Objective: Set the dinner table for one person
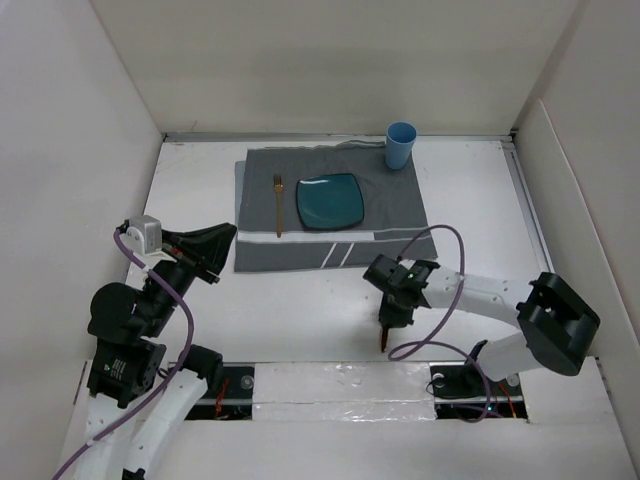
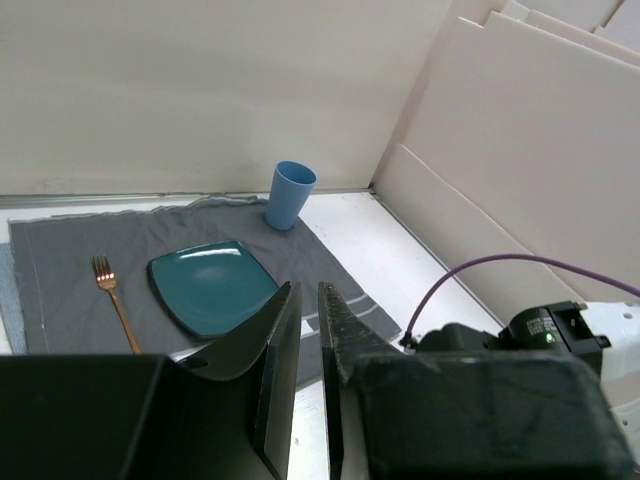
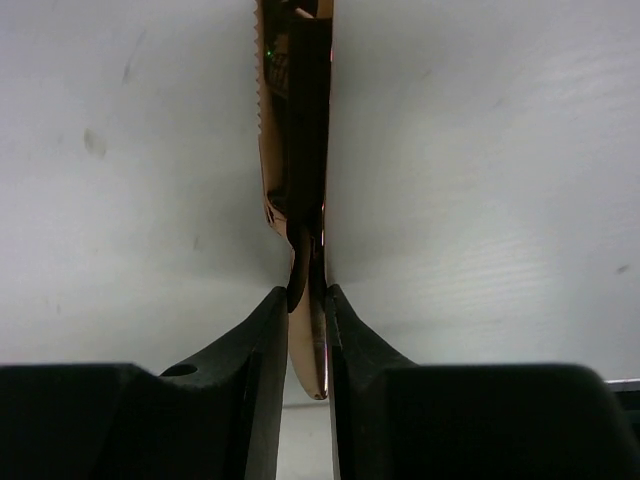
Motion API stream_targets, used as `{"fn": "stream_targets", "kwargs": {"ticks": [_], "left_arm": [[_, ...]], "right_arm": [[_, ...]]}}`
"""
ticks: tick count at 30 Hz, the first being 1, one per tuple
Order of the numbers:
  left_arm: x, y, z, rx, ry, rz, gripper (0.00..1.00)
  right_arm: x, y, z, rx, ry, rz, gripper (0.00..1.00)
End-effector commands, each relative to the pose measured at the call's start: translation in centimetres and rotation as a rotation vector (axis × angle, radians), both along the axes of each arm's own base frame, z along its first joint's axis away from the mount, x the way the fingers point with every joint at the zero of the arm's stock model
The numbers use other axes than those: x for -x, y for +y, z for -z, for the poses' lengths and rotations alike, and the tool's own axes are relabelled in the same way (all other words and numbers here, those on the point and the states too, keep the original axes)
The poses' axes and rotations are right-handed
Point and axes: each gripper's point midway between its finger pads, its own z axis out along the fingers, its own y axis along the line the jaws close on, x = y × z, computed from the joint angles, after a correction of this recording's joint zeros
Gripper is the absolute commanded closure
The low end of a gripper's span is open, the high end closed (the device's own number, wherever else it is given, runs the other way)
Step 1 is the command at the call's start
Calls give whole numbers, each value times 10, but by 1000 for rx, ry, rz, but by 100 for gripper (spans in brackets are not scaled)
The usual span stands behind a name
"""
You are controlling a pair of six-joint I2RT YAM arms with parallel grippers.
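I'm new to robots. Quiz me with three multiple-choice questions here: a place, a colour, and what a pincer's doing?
1. The fork lies: A left of the plate; B right of it; C on it.
2. The cup is: A red; B blue; C white.
3. The right pincer is: A open; B shut on a knife; C gripping the cup.
A: the top view shows it left. B: plainly blue. B: the wrist view shows the knife clamped.
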Motion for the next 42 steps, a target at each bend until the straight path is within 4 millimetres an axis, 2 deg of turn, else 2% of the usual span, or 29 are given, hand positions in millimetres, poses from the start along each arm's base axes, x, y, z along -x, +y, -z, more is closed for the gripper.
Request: {"fn": "stream_targets", "kwargs": {"ticks": [1, 3, 4, 6, 14, 21, 25, 27, 35, 42], "left_arm": [[9, 5, -22, 16, -77, -9, 90], [8, 5, -22, 17, -77, -12, 90], [7, 5, -21, 16, -75, -13, 90], [7, 5, -20, 17, -75, -11, 90], [6, 3, -20, 15, -70, -3, 90], [6, 2, -19, 14, -69, 0, 89], [7, 2, -19, 15, -70, 0, 90], [7, 2, -19, 14, -69, 0, 89], [7, 3, -19, 15, -72, -2, 90], [6, 2, -18, 14, -69, 0, 90]], "right_arm": [[-1, 29, -15, -64, -50, 3, 77], [-2, 27, -12, -31, -61, -16, 72], [-3, 25, -9, -8, -61, -27, 64], [-4, 22, -4, 32, -65, -61, 58], [-16, 12, -1, 124, -112, -81, 59], [-5, 14, 14, 130, -99, -51, 70], [3, 14, 22, 141, -82, -57, 71], [2, 12, 20, 152, -83, -51, 72], [7, 10, 16, 150, -105, -45, 86], [3, 14, -3, 155, -158, -73, 96]]}}
